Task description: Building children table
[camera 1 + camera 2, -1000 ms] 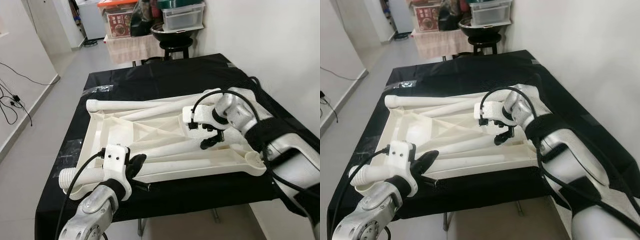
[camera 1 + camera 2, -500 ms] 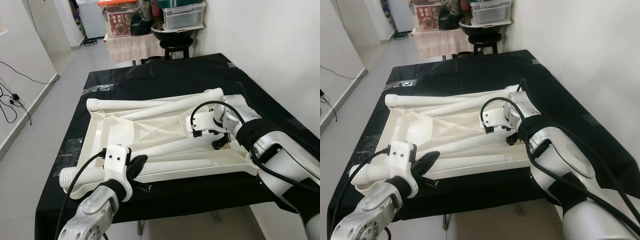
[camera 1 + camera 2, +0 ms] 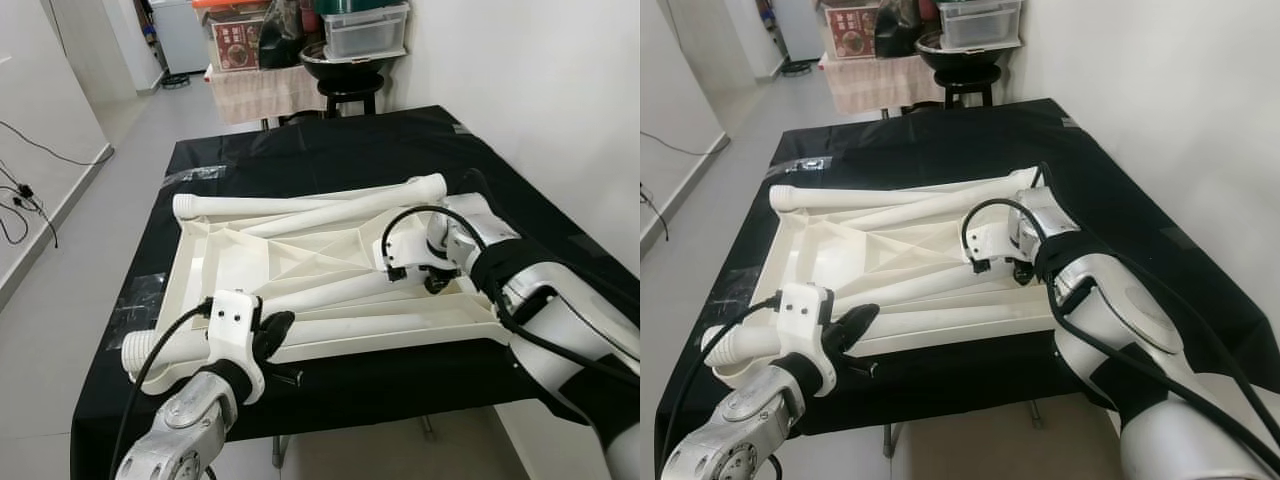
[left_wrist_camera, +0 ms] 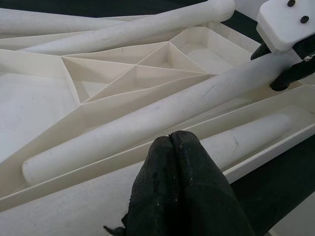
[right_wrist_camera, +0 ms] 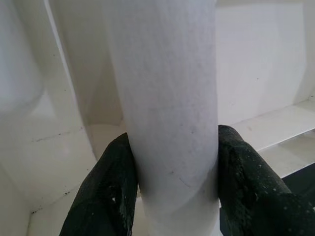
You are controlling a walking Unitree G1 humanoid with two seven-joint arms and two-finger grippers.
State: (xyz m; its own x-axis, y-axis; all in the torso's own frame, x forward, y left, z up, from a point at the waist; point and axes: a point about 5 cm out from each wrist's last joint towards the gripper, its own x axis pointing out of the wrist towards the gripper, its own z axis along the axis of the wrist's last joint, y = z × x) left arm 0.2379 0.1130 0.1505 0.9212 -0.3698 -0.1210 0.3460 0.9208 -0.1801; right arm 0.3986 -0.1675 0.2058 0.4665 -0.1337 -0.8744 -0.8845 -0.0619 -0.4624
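Head views: upturned white plastic tabletop (image 3: pixel 250 262) lying underside up on a black-covered table (image 3: pixel 300 160), ribbed with triangular braces, several round white legs lying loose across it. Right gripper (image 3: pixel 432 281) reaching in from the right, down on one end of a leg (image 3: pixel 320 292) that runs diagonally over the ribs. Left gripper (image 3: pixel 268 335) hovering at the near edge of the tabletop, close to a threaded leg end (image 3: pixel 135 352) at the near left corner.

Left wrist view: black fingers (image 4: pixel 182 187) pressed together with nothing between them, poised just above the near rim; the diagonal leg beyond, with the right gripper at its far end.

Right wrist view: two black fingers (image 5: pixel 110 191) pinching the smooth white leg (image 5: pixel 167 98) from either side, tabletop wall behind.

Risks, as judgement: held near one end only, likely to swing or slip out of the grasp when lifted; free end could catch on a rib or knock the neighbouring legs out of the tray
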